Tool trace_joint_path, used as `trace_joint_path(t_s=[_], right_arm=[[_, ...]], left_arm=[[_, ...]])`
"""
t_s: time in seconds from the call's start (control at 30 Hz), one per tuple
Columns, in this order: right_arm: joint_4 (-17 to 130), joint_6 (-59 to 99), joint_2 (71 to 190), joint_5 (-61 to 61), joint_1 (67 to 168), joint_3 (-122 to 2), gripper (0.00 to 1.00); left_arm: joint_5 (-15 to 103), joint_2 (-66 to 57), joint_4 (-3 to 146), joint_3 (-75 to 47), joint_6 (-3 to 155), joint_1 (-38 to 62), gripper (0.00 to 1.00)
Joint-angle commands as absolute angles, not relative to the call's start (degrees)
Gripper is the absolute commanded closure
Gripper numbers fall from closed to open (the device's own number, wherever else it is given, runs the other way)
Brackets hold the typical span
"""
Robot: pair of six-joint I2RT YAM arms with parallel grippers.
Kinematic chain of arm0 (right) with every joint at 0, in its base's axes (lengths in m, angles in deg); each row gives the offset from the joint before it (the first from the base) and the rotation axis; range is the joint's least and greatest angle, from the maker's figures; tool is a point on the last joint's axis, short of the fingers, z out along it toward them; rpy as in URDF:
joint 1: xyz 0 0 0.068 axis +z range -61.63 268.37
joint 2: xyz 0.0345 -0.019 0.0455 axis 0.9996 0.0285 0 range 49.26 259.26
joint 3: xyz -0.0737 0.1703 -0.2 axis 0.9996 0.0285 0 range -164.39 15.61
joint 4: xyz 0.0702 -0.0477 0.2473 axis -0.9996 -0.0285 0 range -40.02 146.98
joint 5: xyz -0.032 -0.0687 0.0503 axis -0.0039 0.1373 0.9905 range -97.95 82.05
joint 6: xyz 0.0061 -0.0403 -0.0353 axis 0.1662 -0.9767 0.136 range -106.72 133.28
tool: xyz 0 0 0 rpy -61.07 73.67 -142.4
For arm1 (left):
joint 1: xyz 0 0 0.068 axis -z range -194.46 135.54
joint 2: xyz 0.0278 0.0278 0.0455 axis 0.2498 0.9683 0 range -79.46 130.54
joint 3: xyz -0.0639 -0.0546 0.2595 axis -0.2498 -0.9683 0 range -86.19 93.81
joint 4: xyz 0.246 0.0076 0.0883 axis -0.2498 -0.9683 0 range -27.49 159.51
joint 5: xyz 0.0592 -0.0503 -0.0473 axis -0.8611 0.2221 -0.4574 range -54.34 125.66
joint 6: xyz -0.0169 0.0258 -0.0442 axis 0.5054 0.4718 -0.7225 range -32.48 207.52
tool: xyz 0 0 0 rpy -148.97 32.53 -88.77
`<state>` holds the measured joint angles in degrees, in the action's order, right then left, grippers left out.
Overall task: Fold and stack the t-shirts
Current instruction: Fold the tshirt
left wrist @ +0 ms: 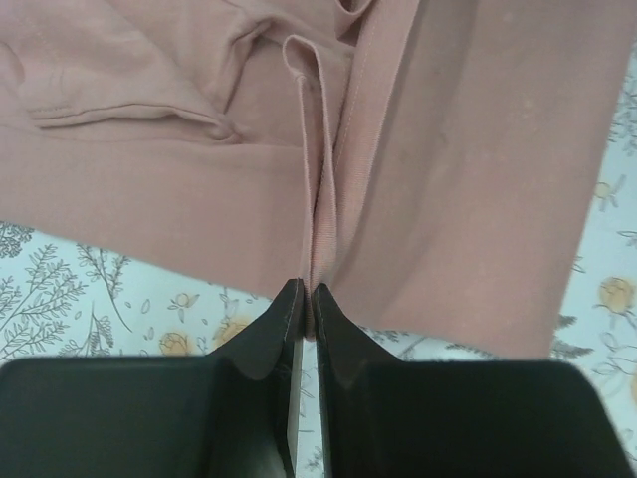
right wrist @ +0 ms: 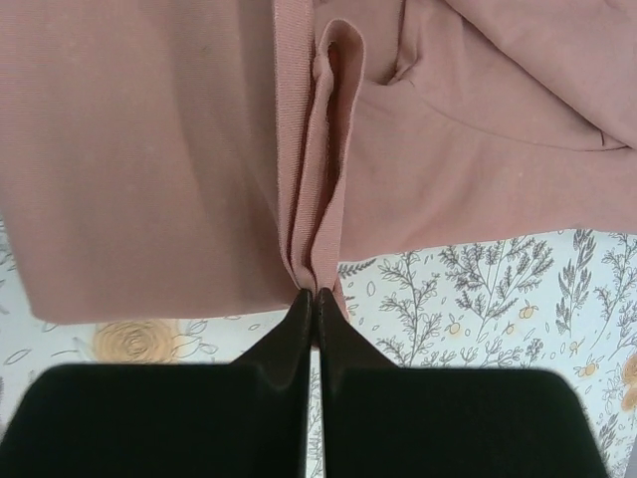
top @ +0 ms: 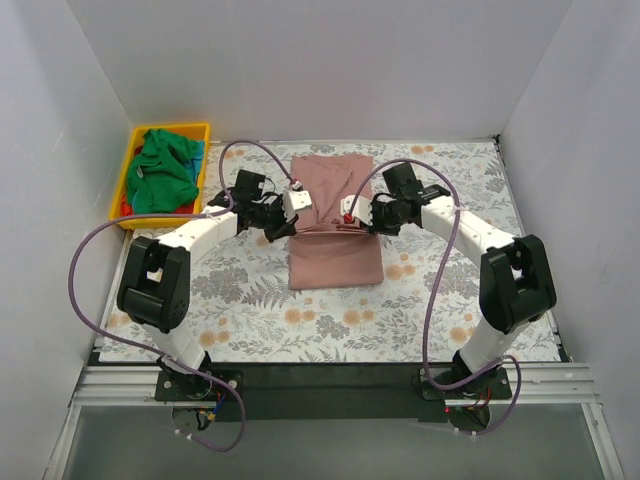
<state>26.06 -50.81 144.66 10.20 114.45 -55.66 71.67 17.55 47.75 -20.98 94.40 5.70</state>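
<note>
Dusty-pink cotton fills both wrist views: the pink t-shirt (top: 335, 255) lies at the middle of the floral table cover (top: 250, 320), already narrowed to a tall rectangle with a crosswise crease about halfway up. The left gripper (top: 296, 220) pinches its nine o'clock edge, and the right gripper (top: 353, 218) pinches at the three o'clock side. In each wrist view, the jaws are closed on a thin ridge of doubled cloth where a ribbed hem bunches, with a slight gap between the fingertips of the left gripper (left wrist: 307, 294) and none between those of the right gripper (right wrist: 316, 299). The step in hand looks like the crosswise fold. To do it well, both arms should rise together and level so that the cloth between them is lightly taut. They should then carry the held line straight along the twelve-to-six axis and lower it so that edge meets edge before either jaw lets go. Uneven height or speed would probably skew the rectangle, and a pinch this small could slip off the soft knit. The shirt is matte and creased, with loose folds and a sleeve seam gathered toward twelve o'clock; its lower half lies flat, and no print shows. A green t-shirt (top: 163, 170) sits crumpled in the yellow bin (top: 119, 190) at about ten o'clock from the pink one, well apart and not yet folded.
</note>
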Motion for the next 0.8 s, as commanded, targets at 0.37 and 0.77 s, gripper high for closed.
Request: trace_joint_path(t_s=[0.37, 0.77], right_arm=[[31.49, -47.01, 149.66, 5.94, 110.78, -64.2, 0.44], [26.65, -44.03, 131.44, 9.98, 118.42, -44.0, 0.64]], left_arm=[[64.84, 19.96, 57.12, -16.84, 87.97, 2.85, 0.4], [71.0, -1.67, 54.39, -39.77, 83.65, 8.63, 0.56]])
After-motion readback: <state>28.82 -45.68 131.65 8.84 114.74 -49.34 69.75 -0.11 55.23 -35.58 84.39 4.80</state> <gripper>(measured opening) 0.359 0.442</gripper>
